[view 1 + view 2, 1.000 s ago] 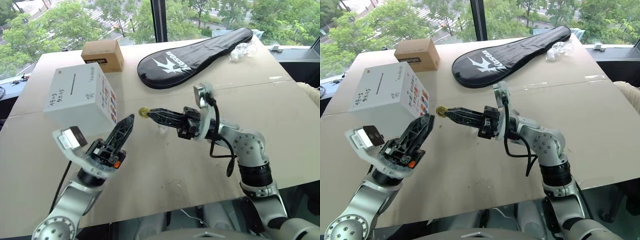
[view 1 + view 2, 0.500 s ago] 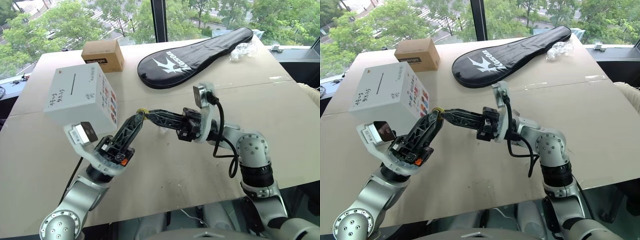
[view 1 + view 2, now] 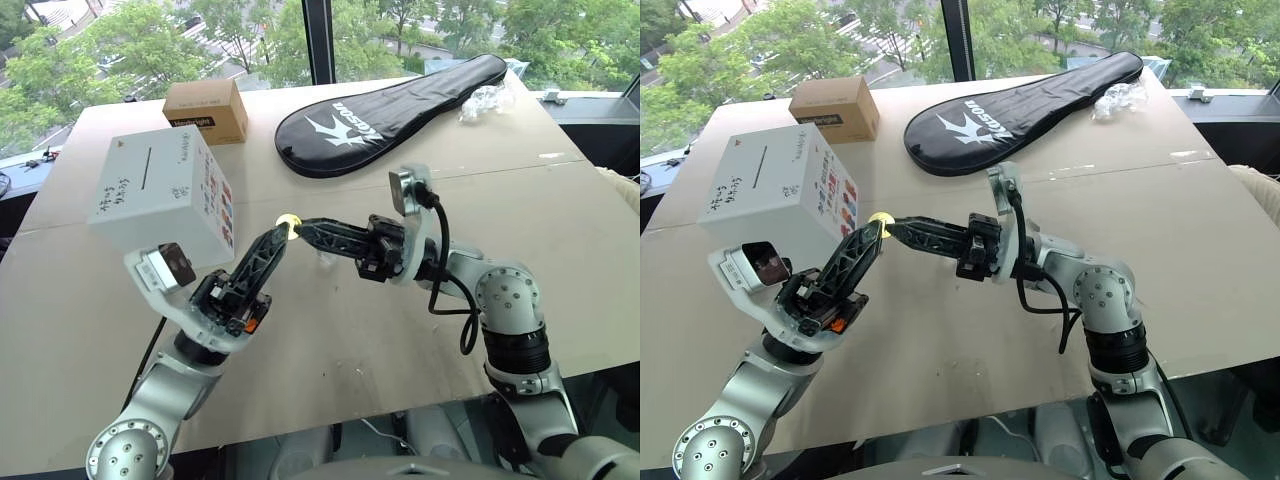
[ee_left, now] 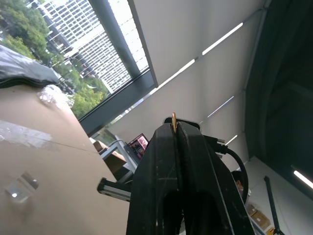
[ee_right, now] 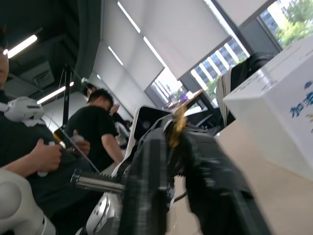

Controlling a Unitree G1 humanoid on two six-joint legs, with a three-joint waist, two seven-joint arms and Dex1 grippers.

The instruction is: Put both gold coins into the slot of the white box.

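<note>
One gold coin (image 3: pixel 288 222) shows, its edge pinched by the closed left gripper (image 3: pixel 281 232); right gripper's (image 3: pixel 303 227) jaws unclear.

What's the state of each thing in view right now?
gold coin: in the air, pinched at the left pincer's tip
left pincer: shut on the gold coin
right pincer: tip at the coin
white box: on the table, slot face up
brown cardboard box: closed
racket case: lying flat, closed
plastic wad: crumpled
</note>
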